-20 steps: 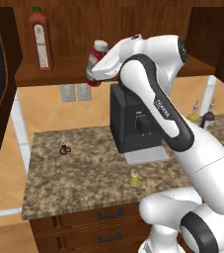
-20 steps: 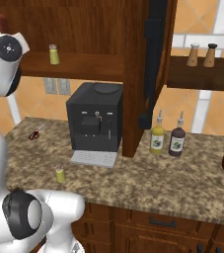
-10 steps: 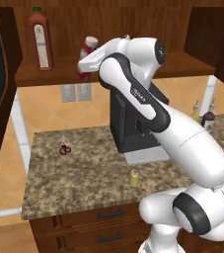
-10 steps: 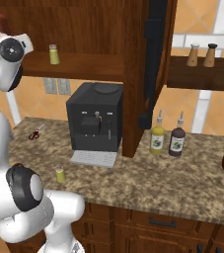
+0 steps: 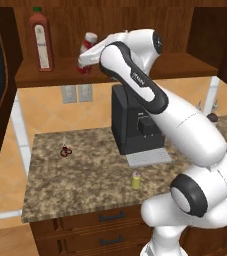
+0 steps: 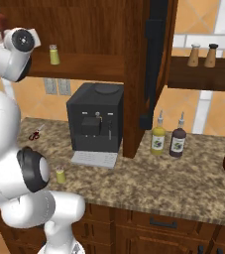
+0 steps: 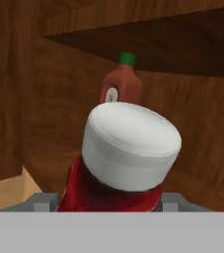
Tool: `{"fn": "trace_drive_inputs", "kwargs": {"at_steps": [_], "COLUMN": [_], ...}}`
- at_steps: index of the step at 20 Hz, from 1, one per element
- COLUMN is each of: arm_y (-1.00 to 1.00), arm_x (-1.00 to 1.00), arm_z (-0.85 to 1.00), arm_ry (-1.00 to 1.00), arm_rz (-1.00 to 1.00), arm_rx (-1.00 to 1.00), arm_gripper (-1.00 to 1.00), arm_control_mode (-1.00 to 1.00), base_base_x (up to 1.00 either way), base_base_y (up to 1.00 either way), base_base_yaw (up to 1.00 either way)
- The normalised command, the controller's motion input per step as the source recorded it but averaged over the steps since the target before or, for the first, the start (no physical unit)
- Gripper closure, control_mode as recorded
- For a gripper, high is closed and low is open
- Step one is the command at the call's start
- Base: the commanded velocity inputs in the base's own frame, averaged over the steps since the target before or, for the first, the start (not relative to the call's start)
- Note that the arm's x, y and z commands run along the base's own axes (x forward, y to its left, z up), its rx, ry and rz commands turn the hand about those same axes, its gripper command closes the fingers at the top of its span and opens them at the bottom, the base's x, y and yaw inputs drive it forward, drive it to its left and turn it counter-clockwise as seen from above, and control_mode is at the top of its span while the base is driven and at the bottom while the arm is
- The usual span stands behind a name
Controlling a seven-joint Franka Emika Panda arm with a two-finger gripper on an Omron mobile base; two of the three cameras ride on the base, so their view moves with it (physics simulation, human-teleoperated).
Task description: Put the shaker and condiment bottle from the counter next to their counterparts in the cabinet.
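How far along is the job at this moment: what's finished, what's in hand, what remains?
Nothing is placed yet. In hand: the pincer grips the condiment bottle, tilted and raised at shelf level in the cabinet, to the right of the tall red bottle. Left: set it down beside that bottle, then fetch the shaker from the counter and put it next to the shelf shaker.

Bare shelf [image 5: 65, 75] lies between the tall bottle [image 5: 40, 39] and the end effector [image 5: 85, 57]; nothing stands between.
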Motion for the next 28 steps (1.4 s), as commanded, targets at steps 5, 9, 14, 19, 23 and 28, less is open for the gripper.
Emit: {"fn": "trace_drive_inputs", "kwargs": {"at_steps": [5, 9, 14, 19, 23, 28], "arm_y": [0.05, 0.4, 0.4, 0.05, 0.15, 0.3], "arm_x": [0.52, 0.15, 0.43, 0.59, 0.36, 0.43], "arm_z": [-0.09, -0.02, -0.13, -0.2, -0.02, 0.0], "arm_ry": [0.0, -0.01, -0.01, -0.01, -0.01, 0.0], "arm_rz": [0.02, 0.0, 0.0, 0.0, 0.0, 0.0], "arm_rx": [0.0, 0.0, 0.0, 0.0, 0.0, 0.0], "arm_gripper": [1.0, 1.0, 1.0, 1.0, 1.0, 1.0], "arm_control_mode": [-1.0, -1.0, -1.0, -1.0, -1.0, -1.0], "base_base_x": [0.0, 0.0, 0.0, 0.0, 0.0, 0.0], "base_base_y": [0.0, 0.0, 0.0, 0.0, 0.0, 0.0], "base_base_yaw": [0.0, 0.0, 0.0, 0.0, 0.0, 0.0]}}
